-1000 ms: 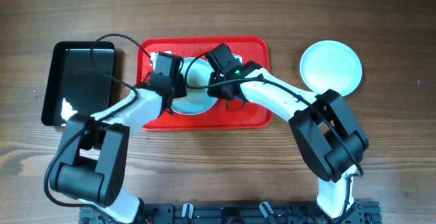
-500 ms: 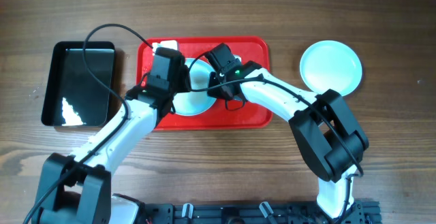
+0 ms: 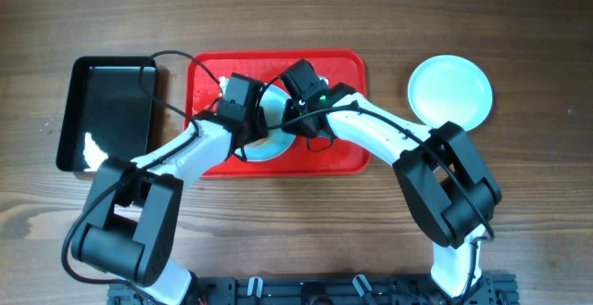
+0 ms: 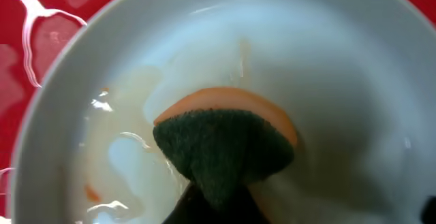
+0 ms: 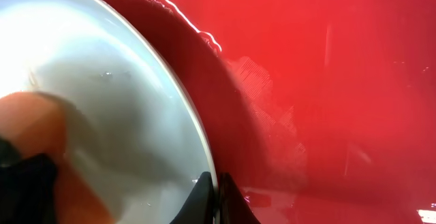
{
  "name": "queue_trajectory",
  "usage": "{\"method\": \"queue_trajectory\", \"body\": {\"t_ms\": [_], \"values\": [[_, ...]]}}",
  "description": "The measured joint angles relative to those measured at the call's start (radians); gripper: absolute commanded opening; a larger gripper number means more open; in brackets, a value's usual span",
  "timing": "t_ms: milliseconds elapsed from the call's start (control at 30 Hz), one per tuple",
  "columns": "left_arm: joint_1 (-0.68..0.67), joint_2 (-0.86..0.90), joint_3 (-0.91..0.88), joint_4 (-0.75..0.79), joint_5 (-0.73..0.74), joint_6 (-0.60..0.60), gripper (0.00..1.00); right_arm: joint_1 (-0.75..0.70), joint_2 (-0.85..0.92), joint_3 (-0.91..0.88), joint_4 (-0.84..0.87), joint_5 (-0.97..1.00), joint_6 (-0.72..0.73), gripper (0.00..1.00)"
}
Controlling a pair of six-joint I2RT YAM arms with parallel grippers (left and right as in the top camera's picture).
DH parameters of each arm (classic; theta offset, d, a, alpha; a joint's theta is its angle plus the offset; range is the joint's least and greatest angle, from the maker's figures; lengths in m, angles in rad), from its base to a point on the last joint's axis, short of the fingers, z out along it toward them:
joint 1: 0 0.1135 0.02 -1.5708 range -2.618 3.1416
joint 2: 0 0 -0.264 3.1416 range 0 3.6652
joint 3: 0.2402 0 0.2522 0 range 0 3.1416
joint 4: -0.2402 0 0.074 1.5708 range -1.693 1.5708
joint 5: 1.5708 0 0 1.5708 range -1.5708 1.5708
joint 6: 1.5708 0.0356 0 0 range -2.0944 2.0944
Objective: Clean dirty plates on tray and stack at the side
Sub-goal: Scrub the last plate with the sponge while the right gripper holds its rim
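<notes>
The plate point(image 4: 327, 81) being washed lies in the middle of the red tray point(image 3: 343, 69), wet, with an orange smear point(image 4: 90, 193) near its rim. The left tool point(image 4: 208, 207) is closed on a green-and-orange sponge point(image 4: 225, 142) pressed to the plate's inside, and the right tool point(image 5: 216, 195) is clamped on its rim. To scrub well, I judge the sponge should sweep out to that smear while the rim grip stops the plate sliding. A second plate point(image 3: 450, 92) sits clean on the desk point(image 3: 537, 203) right of the tray, and a black bin point(image 3: 111, 110) sits left of it. No brand or writing is readable
</notes>
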Motion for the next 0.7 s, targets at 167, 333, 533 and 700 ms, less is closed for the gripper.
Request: {"method": "queue_trajectory", "body": {"t_ms": [167,333,533,700], "values": [[0.073,-0.003,-0.001,-0.01,-0.067,0.077,0.04,0.0,0.0,0.0,0.0,-0.004,0.0,0.04],[0.123,0.01,-0.022,0.126,-0.107,0.259,0.04,0.003,0.0,0.0,0.01,-0.021,0.001,0.04],[0.124,0.025,-0.032,0.327,-0.174,0.328,0.04,0.002,0.0,0.0,0.013,-0.023,0.001,0.04],[0.123,-0.035,-0.032,0.329,-0.209,0.331,0.04,0.0,0.0,0.0,0.005,-0.021,0.0,0.05]]}}
